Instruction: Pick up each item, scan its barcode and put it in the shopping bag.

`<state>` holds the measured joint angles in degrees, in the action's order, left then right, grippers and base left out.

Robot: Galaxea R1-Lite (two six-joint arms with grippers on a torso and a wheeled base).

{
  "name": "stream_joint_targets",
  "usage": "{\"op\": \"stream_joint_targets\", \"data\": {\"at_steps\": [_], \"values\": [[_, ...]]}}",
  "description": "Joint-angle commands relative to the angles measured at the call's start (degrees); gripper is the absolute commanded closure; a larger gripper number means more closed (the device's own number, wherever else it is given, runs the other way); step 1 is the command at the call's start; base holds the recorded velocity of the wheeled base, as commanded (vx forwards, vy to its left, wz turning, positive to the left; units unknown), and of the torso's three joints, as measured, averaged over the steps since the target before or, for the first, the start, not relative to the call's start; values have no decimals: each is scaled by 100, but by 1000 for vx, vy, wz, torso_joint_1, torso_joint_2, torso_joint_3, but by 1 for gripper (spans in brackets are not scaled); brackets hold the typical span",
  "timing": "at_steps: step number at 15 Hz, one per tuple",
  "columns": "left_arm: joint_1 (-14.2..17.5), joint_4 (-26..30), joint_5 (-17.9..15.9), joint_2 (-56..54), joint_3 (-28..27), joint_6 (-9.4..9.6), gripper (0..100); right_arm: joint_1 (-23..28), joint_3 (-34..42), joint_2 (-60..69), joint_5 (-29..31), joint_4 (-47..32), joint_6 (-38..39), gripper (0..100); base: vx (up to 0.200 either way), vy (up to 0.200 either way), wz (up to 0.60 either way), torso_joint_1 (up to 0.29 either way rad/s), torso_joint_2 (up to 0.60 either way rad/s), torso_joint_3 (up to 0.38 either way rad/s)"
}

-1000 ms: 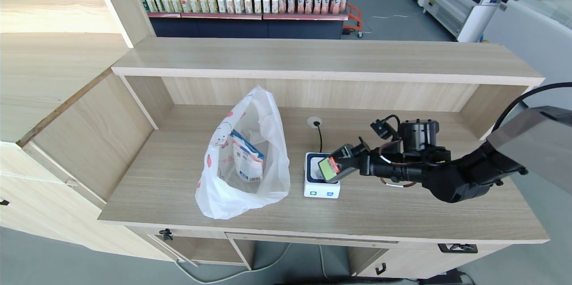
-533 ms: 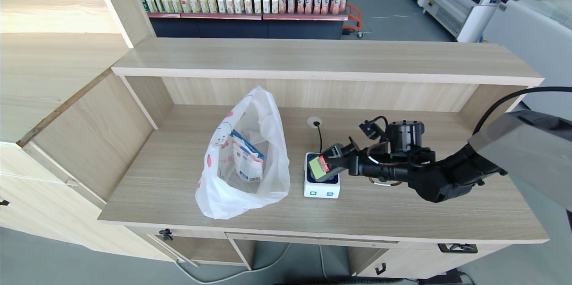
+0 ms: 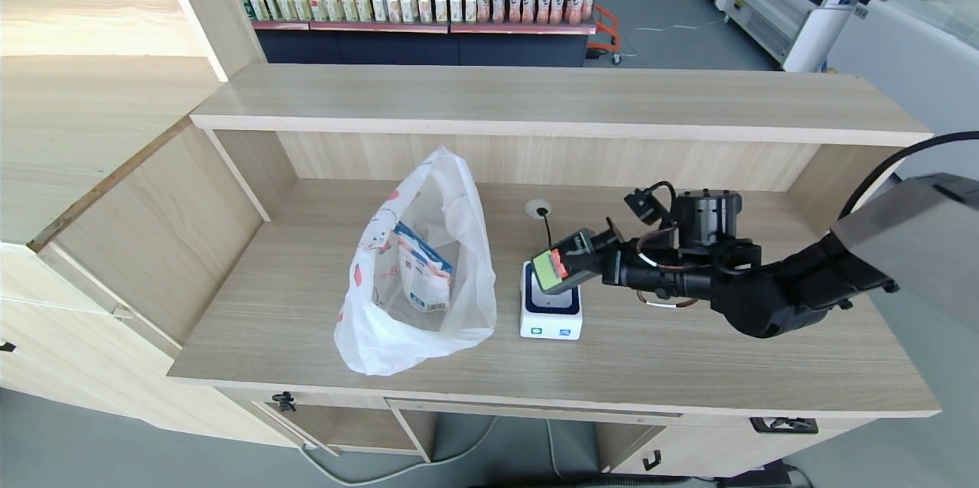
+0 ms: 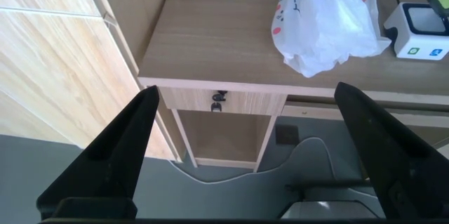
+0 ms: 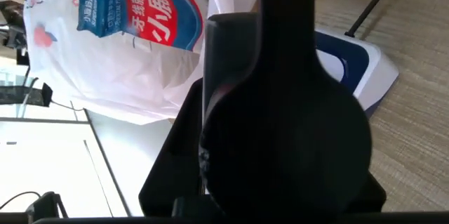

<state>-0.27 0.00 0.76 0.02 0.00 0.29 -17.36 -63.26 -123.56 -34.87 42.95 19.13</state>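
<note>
My right gripper (image 3: 564,268) is shut on a small green and red packet (image 3: 548,271), held tilted just above the white barcode scanner (image 3: 551,317) at mid-counter. To the scanner's left stands the white shopping bag (image 3: 417,281), mouth open, with a blue and white pouch (image 3: 422,274) inside. In the right wrist view the bag (image 5: 105,69) with its blue pouch (image 5: 133,6) and the scanner (image 5: 361,66) lie just beyond the dark gripper. My left gripper (image 4: 242,175) hangs open and empty, raised in front of the counter's front edge, with the bag (image 4: 326,24) and scanner (image 4: 421,34) far off.
The wooden counter (image 3: 688,366) has a raised back ledge (image 3: 551,102) and a side wall on the left. The scanner's black cable runs to a grommet (image 3: 538,208) behind it. Bare counter lies to the right of the scanner.
My right gripper carried the packet leftward over the scanner, then lifted it slightly. The bag and the scanner stayed put.
</note>
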Motion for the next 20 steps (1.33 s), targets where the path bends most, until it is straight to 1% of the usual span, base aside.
{"op": "stream_joint_targets", "data": {"at_steps": [1, 2, 3, 5, 6, 7, 8, 11, 16, 17, 20], "values": [[0, 0, 4, -2, 0, 6, 0, 145, 674, 1221, -12, 12, 30, 100, 0, 0, 0, 0, 0, 0], [0, 0, 4, -2, 0, 6, 0, 198, 1043, 1607, -12, 12, -5, 100, 0, 0, 0, 0, 0, 0], [0, 0, 4, -2, 0, 6, 0, 207, 1404, 1915, -12, 12, -155, 100, 0, 200, 0, 2, -2, 7], [0, 0, 4, -2, 0, 6, 0, 233, 2072, 2363, -38, 12, -709, 100, 0, 200, 0, -5, -5, 7], [0, 0, 4, -2, 0, 6, 0, 224, 2239, 2486, -47, 12, -920, 100, 0, 200, 0, 22, 2, -2], [0, 0, 4, -2, 0, 6, 0, 198, 2309, 2574, -55, 12, -963, 100, 0, 200, 0, 36, 7, -12], [0, 0, 4, -2, 0, 6, 0, 145, 2309, 2609, -55, 3, -972, 100, 0, 200, 0, 2, -2, 7], [0, 0, 4, -2, 0, -3, 0, -22, 2309, 2574, -38, -14, -972, 100, 0, 0, 0, 0, 0, 0], [0, 0, 4, -2, 0, -3, 0, -101, 2300, 2231, -12, 3, -990, 100, 0, 0, 0, 0, 0, 0], [0, 0, 4, -2, 0, -3, 0, -119, 2256, 2117, -12, 3, -990, 100, 0, 0, 0, 0, 0, 0], [0, 0, 4, -2, 0, -3, 0, -382, 1993, 1818, -20, 12, -990, 100, 0, 0, 0, 0, 0, 0]]}}
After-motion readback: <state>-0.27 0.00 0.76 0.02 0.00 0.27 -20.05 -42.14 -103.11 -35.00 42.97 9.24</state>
